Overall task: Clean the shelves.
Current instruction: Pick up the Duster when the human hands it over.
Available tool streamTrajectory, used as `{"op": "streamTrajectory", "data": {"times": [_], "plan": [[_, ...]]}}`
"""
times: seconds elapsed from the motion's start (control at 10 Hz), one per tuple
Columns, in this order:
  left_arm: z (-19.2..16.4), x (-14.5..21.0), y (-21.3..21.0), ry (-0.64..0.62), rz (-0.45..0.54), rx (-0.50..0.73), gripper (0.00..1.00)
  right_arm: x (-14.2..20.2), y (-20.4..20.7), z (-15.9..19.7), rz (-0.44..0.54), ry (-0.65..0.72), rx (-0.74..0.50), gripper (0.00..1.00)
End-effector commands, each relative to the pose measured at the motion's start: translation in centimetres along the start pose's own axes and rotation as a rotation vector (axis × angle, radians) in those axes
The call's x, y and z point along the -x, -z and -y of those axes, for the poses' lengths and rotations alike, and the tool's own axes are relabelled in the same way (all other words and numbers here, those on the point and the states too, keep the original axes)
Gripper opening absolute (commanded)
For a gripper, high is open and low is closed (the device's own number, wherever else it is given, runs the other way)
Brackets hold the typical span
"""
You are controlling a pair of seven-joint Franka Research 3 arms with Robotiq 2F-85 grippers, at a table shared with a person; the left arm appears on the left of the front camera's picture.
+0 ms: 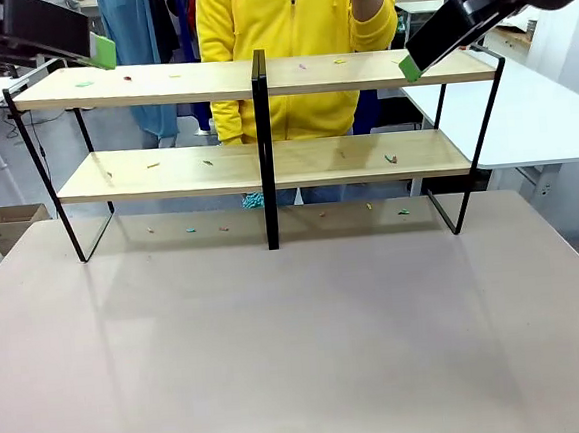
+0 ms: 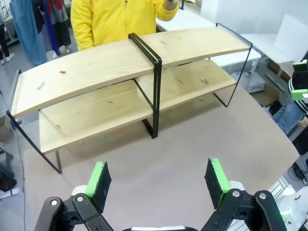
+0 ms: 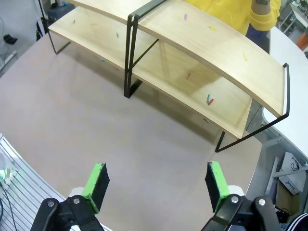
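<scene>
Green pads (image 2: 98, 180) stand wide apart on the left gripper (image 2: 158, 179) with nothing between them, and the right gripper (image 3: 156, 185) is spread just as wide and just as empty. Both hang high over the table (image 1: 301, 356), on the near side of the shelves (image 1: 179, 83), which stand toward the far edge with a person (image 1: 295, 35) in a yellow top close behind. Little coloured scraps (image 3: 210, 100) lie scattered on both boards and on the table underneath.

My worry is that the scraps are tiny and flat, so bare fingers could slide over them or flick them to the floor. A clumsy nudge on the thin frame might also shove the rack toward the person.

Each arm is raised and tipped downward, the left toward the rack's left end, the right toward its right end.
</scene>
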State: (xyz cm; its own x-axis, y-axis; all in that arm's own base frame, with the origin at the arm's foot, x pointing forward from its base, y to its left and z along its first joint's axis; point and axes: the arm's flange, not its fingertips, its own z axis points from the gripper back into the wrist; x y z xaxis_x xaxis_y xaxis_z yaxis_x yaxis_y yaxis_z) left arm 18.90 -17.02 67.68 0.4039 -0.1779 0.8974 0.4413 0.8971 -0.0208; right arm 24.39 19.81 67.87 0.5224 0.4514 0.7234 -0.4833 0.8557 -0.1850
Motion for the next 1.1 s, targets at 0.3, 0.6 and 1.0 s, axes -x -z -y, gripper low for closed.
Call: {"op": "streamTrajectory", "data": {"times": [0.3,0.6,1.0], "plan": [[-0.8,1.9,0.6,0.002,-0.015,0.006,1.00,-1.2,0.4,-1.4,0.035,0.007,-0.001,1.00],[-0.9,2.0,0.7,0.006,-0.025,0.009,1.00,-2.1,-0.6,-3.5,0.118,0.006,0.019,1.00],[-1.0,2.1,1.0,0.007,-0.034,0.015,1.00,-1.8,-2.7,-5.6,0.110,0.208,-0.029,1.00]]}}
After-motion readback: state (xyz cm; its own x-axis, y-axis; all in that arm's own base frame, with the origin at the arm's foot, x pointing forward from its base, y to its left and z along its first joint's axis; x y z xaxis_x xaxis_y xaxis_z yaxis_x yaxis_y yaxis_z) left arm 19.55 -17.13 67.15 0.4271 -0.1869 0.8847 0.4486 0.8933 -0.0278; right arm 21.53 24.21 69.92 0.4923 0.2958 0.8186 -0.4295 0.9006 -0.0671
